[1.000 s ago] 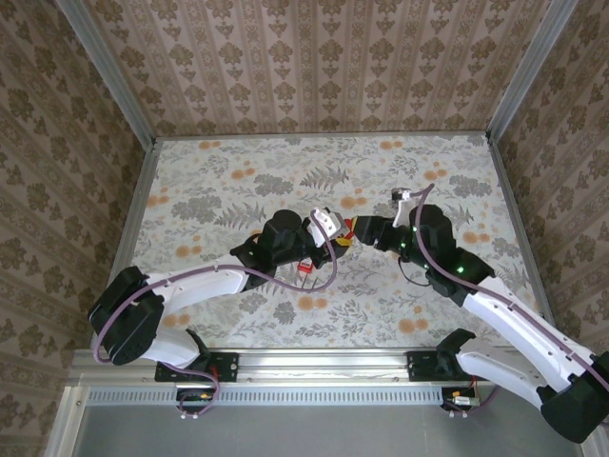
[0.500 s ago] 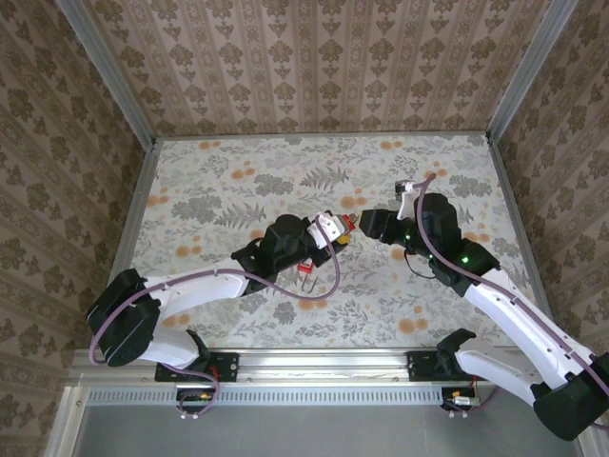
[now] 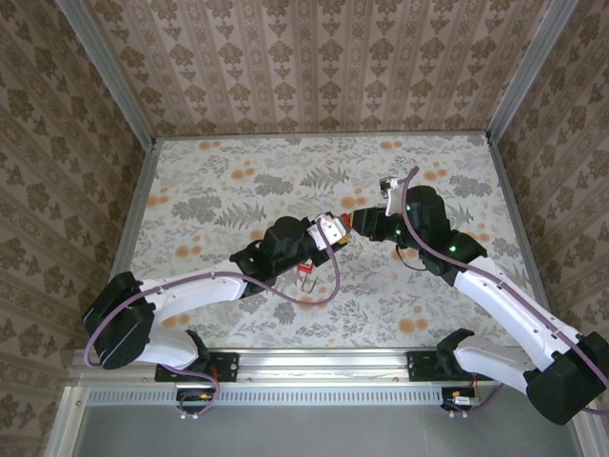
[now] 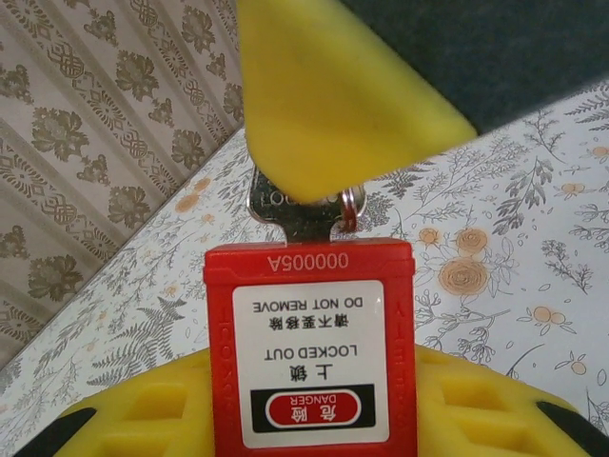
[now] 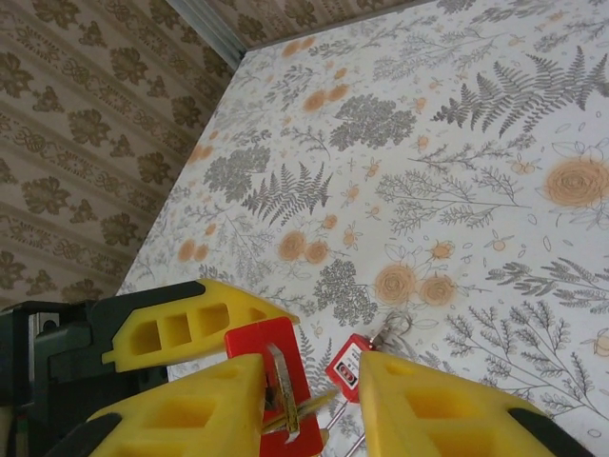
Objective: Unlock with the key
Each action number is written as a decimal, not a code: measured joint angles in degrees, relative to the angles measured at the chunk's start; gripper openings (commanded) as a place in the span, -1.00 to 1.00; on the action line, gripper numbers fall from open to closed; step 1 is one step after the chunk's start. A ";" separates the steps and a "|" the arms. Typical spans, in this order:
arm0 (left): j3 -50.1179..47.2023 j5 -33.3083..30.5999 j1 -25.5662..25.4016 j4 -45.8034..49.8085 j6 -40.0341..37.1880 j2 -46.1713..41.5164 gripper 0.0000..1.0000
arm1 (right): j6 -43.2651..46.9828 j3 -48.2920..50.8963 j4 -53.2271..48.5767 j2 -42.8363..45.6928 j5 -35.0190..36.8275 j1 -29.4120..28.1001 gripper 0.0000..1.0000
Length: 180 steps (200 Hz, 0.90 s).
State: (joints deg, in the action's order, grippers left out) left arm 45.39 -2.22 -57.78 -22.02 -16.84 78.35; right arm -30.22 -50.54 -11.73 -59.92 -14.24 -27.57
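Observation:
A red padlock with a white "LOCKED OUT" label is held off the table, with my left gripper shut on its body. A silver key sticks out of its end. In the right wrist view the key stands between the yellow fingers of my right gripper. It lies close against the left finger, with a wide gap to the right one, so the jaws are open around it. In the top view both grippers meet mid-table, left and right.
A second small red padlock with a wire ring lies on the flowered table just below the held one; in the top view this second padlock sits under the left arm. Patterned walls close in the table on three sides.
My right gripper has hardly moved at the padlock's key end, and its jaws have narrowed around the key. The left gripper has lifted the padlock slightly toward it.

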 measured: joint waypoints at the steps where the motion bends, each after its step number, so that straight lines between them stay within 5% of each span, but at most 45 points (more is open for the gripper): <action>1: 0.00 0.00 -0.02 0.00 -0.02 0.00 -0.59 | 0.02 0.00 0.02 0.00 0.00 0.00 -0.41; 116: 0.02 -3.08 -1.07 2.40 -3.82 0.02 -0.59 | -3.19 -0.04 2.84 -3.13 -0.66 -0.72 -0.75; 180: 0.09 -7.30 -1.79 2.58 -7.02 0.83 -0.62 | -9.55 -0.04 2.54 -3.61 8.31 -5.16 -0.80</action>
State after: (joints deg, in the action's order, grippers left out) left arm 45.47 -9.52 -59.57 -19.44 -23.86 79.18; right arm -39.77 -50.59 -9.19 -63.53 -5.93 -32.73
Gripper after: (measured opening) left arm 0.391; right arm 0.110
